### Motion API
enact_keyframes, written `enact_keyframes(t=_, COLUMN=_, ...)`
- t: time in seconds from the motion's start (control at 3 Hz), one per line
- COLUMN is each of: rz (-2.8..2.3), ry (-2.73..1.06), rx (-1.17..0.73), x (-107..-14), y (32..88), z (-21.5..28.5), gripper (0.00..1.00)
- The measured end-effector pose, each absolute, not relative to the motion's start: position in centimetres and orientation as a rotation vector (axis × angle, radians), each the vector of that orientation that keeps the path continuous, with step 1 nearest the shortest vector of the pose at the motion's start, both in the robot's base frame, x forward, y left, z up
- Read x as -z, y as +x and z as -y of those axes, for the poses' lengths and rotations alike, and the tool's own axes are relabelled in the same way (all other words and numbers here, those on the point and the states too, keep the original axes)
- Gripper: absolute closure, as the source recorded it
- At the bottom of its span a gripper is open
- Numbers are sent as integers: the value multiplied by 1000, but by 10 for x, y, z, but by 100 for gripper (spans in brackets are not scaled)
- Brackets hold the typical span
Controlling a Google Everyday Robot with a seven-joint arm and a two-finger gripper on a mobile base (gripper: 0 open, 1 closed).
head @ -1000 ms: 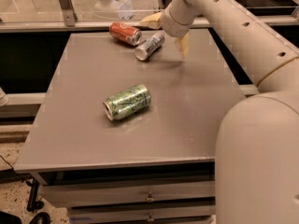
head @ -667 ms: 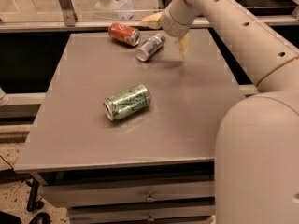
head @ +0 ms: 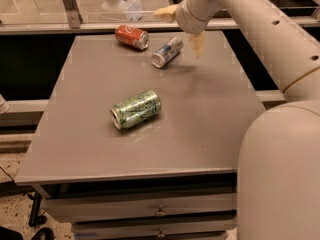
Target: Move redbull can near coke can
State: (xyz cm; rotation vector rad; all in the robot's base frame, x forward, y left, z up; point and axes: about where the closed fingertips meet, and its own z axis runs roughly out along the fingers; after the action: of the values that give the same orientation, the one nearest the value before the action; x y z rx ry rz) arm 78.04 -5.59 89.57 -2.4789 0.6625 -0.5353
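Note:
The redbull can [head: 167,51], slim silver and blue, lies on its side at the back of the grey table [head: 200,114]. The coke can [head: 132,36], red-orange, lies on its side just to the left of it with a small gap between them. My gripper [head: 181,28] hangs just above and to the right of the redbull can. It is open and empty, with one tan finger [head: 165,13] behind the can and the other [head: 198,43] to the can's right.
A fatter green can [head: 136,109] lies on its side in the middle of the table. My white arm and body [head: 280,149] fill the right side. A rail and dark gap run behind the table's back edge. Drawers [head: 160,211] sit under the front.
My gripper has risen a little, up and away from the redbull can. The redbull can has shifted a little to the right; the other cans have stayed where they were.

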Motion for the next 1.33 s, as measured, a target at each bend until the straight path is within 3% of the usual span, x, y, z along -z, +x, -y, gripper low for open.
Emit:
enact_keyframes(t=1.0, rz=-699, ry=-2176, rx=625, x=-1003, y=751, z=97, gripper=0)
enact_keyframes(t=1.33, rz=-805, ry=-2049, rx=710, x=-1035, y=730, z=146, gripper=0)
